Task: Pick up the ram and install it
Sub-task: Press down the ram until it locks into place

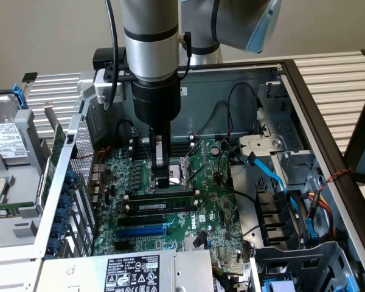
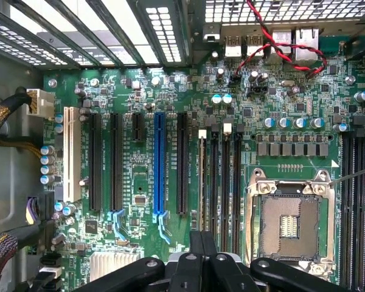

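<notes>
With its fingers closed and holding nothing, the gripper (image 1: 163, 180) hovers just above the ram (image 1: 164, 205), which sits seated in a black memory slot (image 1: 161, 197) on the green motherboard (image 1: 219, 207), beside the CPU socket (image 2: 290, 225).

You have a glossy green board (image 2: 231, 91) with shiny solder points and silvery capacitor tops. The ram (image 1: 164, 205) looks like matt green circuit board with a white paper-like label. The blue slot (image 2: 158, 164) is smooth, shiny plastic; the black slots (image 2: 225, 176) look matt plastic. The socket (image 2: 289, 222) frame is bright, polished metal. The gripper (image 1: 163, 176) is black with a satin sheen, and the arm (image 1: 149, 30) above it is brushed silver metal. The case (image 1: 328, 73) walls are dull grey sheet metal.
</notes>
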`<action>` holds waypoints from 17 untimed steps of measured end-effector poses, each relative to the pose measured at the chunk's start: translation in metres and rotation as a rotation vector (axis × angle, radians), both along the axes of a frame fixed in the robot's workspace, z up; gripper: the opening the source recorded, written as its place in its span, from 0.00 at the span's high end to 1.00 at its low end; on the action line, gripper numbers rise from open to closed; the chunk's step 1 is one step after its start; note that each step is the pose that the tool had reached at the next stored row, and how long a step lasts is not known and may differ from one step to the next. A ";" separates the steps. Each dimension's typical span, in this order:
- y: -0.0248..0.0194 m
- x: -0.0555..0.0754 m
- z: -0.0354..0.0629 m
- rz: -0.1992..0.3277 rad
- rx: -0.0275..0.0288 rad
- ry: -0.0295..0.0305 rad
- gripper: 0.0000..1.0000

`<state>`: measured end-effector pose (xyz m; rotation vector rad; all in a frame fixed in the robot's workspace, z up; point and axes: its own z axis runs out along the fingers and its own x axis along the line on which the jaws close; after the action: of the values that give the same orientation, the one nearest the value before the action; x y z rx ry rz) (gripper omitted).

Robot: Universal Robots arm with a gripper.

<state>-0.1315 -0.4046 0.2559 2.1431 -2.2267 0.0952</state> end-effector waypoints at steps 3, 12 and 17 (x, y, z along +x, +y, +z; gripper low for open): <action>0.0000 0.000 0.0000 0.000 0.0000 0.0000 0.89; 0.0000 0.000 -0.0002 -0.052 -0.0001 0.0000 0.89; 0.0000 0.000 -0.0003 -0.138 -0.0001 0.0000 0.89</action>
<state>-0.1315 -0.4046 0.2556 1.9814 -2.3664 0.0895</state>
